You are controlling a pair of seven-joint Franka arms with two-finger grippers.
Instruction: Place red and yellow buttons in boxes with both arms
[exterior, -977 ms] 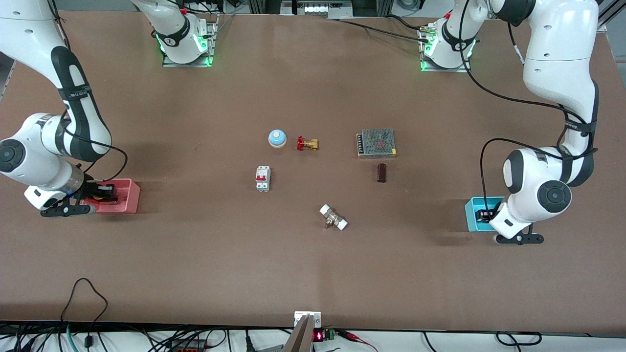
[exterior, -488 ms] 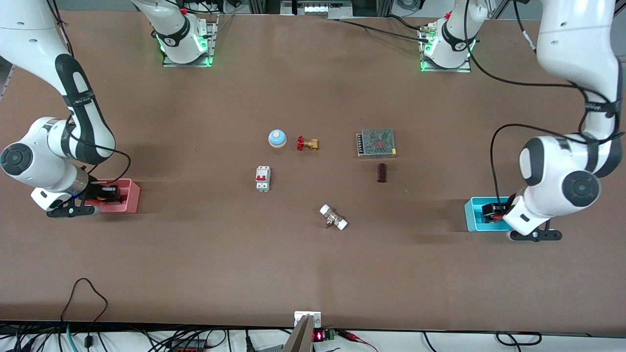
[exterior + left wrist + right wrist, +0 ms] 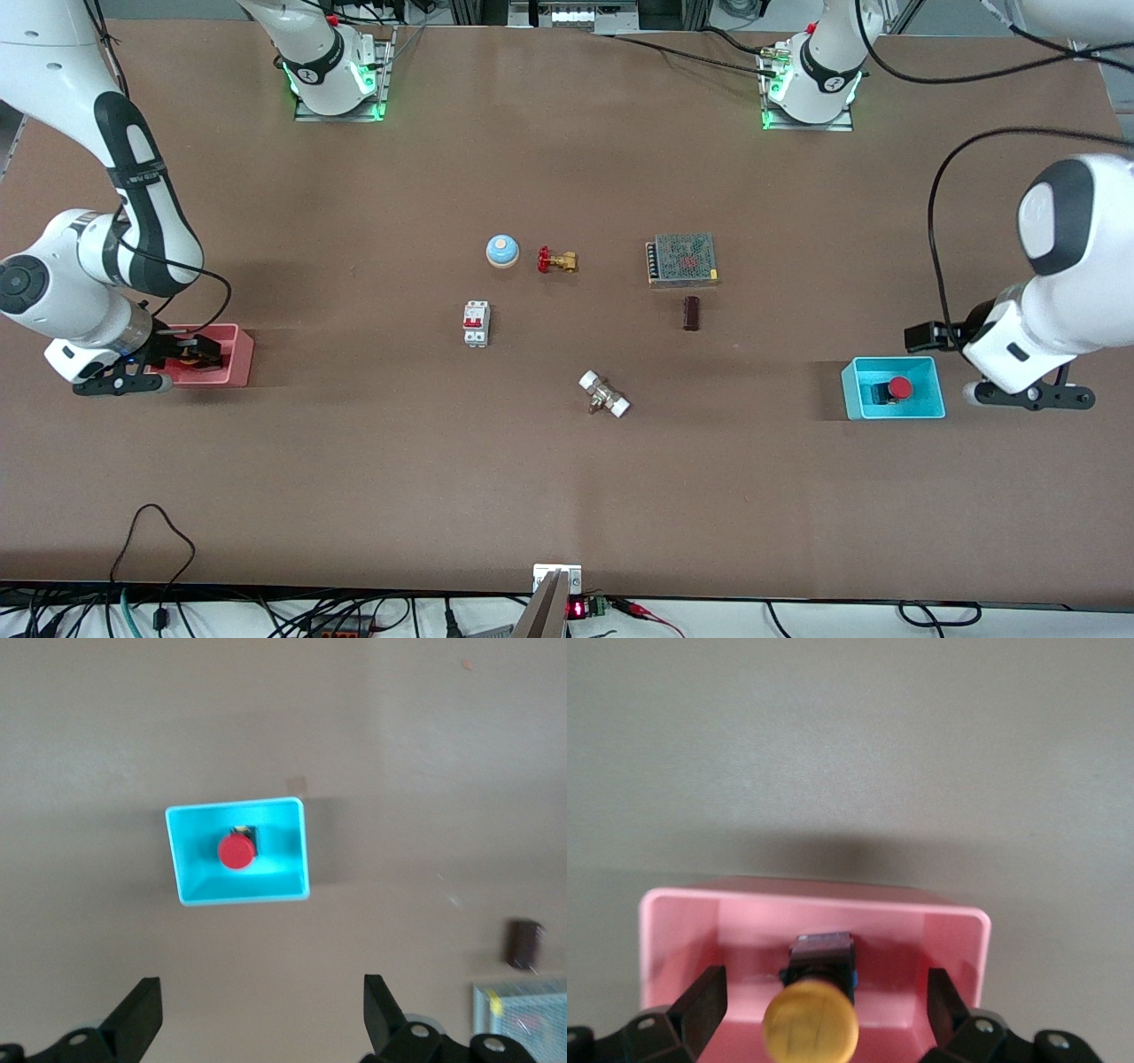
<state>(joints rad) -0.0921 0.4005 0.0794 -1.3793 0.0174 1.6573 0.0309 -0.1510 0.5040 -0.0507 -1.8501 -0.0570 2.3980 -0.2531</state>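
Both buttons are boxed: each spread gripper, left gripper [image 3: 257,1019] above the cyan box [image 3: 892,388], right gripper [image 3: 819,1010] low in the pink box [image 3: 213,356], is best raised straight.

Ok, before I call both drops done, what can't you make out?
- Front view: yellow button in the pink box, mostly hidden under the open right gripper.
- Right wrist view: its cap cut by the frame edge; seating of its base unclear.
- Left wrist view: red button base in the cyan box, mostly hidden by its cap; open left gripper hangs above.
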